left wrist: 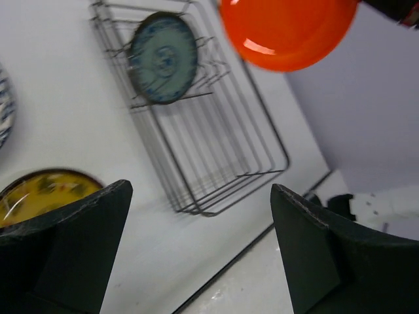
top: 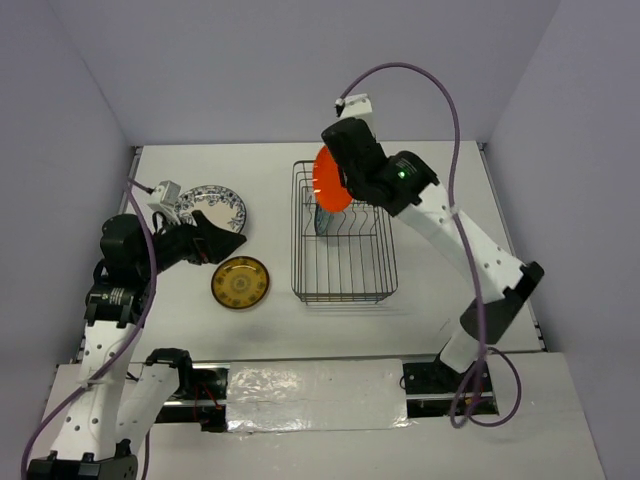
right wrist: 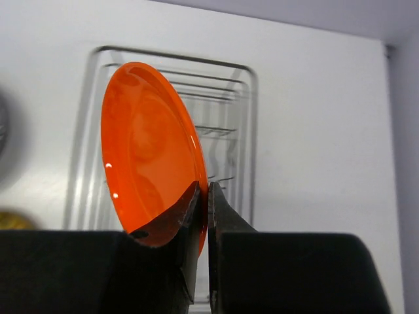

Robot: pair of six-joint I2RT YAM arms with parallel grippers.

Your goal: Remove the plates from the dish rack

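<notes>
My right gripper is shut on the rim of the red-orange plate and holds it upright above the far end of the dark wire dish rack. The plate also shows in the top view and the left wrist view. A small teal plate stands in the rack's far slots. My left gripper is open and empty, high over the table left of the rack. A yellow patterned plate and a white blue-rimmed plate lie flat on the table near it.
The rack's near slots hold nothing. Grey walls close the table at the back and sides. A black strip marks the table's near edge.
</notes>
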